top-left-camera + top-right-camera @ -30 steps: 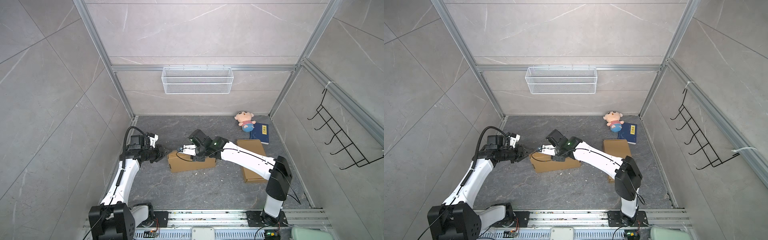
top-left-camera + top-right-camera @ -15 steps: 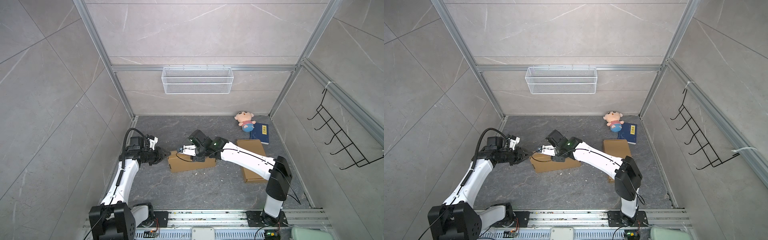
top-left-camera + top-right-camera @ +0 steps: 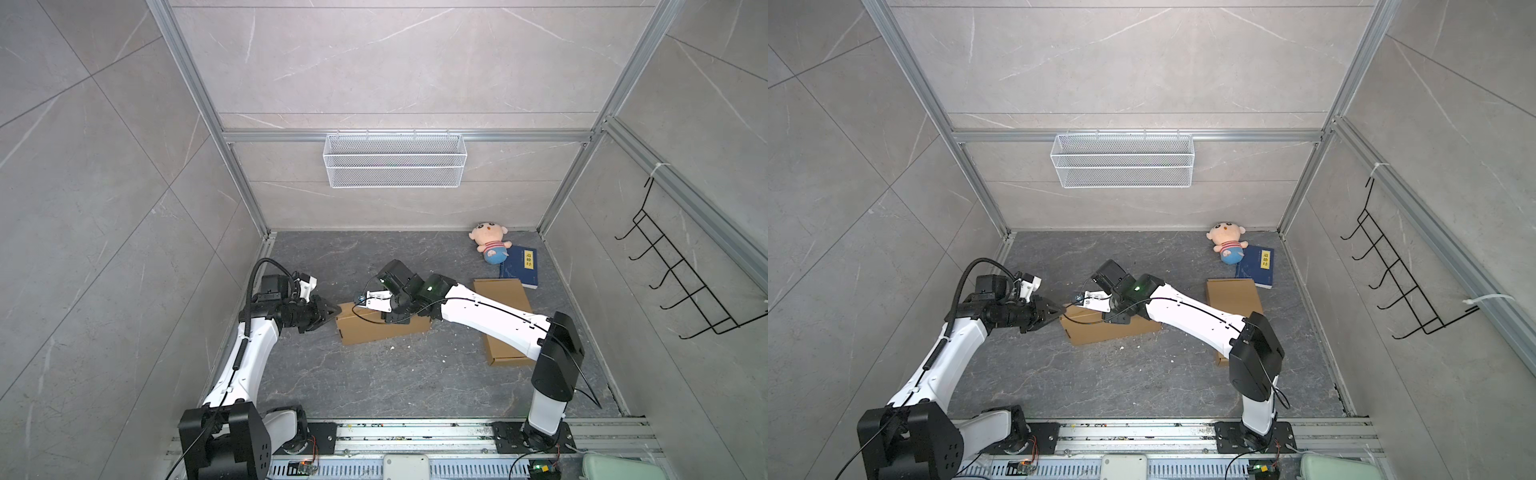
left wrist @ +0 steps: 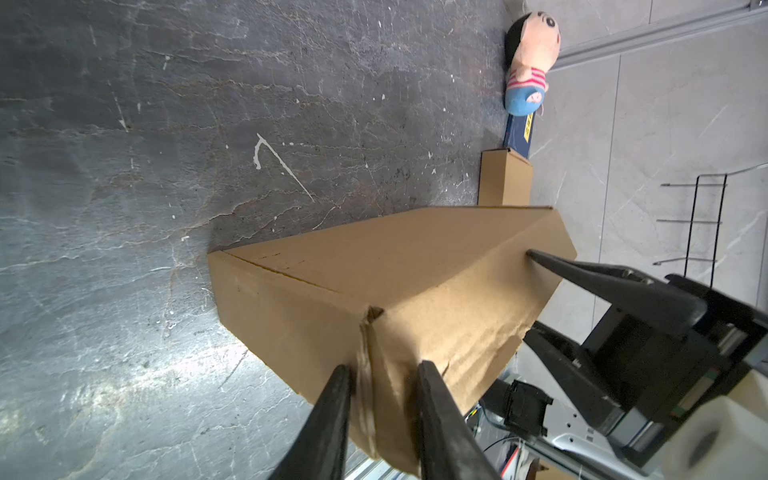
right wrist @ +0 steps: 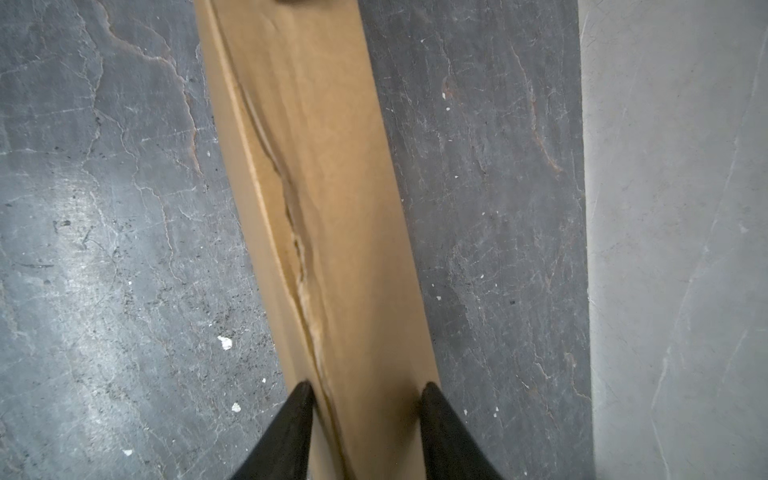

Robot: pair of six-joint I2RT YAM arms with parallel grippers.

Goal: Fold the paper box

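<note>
Left pincer (image 4: 384, 370): jaws narrowly apart, astride the raised seam on the near end of the long brown corrugated cardboard box (image 4: 374, 266); tips against the end face, no firm pinch visible. Right pincer (image 5: 368, 388): jaws set about as wide as the top panel, tips down on the cardboard toward the other end; clamped on the sides or merely pressing down, cannot tell.

Box (image 3: 376, 334) lying long and low on the dark grey stone floor (image 3: 374, 386), about mid-floor in both top views, between the two arms. Well apart from the flat brown carton (image 3: 503, 289) under the right arm. Farther back in the right corner, a small plush doll (image 3: 490, 247) and a dark blue book (image 3: 519, 270).

Step in hand, by judgement: body already squared into a tube, with a ragged crease along the top in the right wrist view; now closing the left end, with the right side apparently bracing.

Next move likely calls for a firm nip on that seam, or a push of the flap inward along the long axis. Needs steady downward hold at the right so nothing slides or buckles. Light force only: cardboard already wrinkled near the end.
</note>
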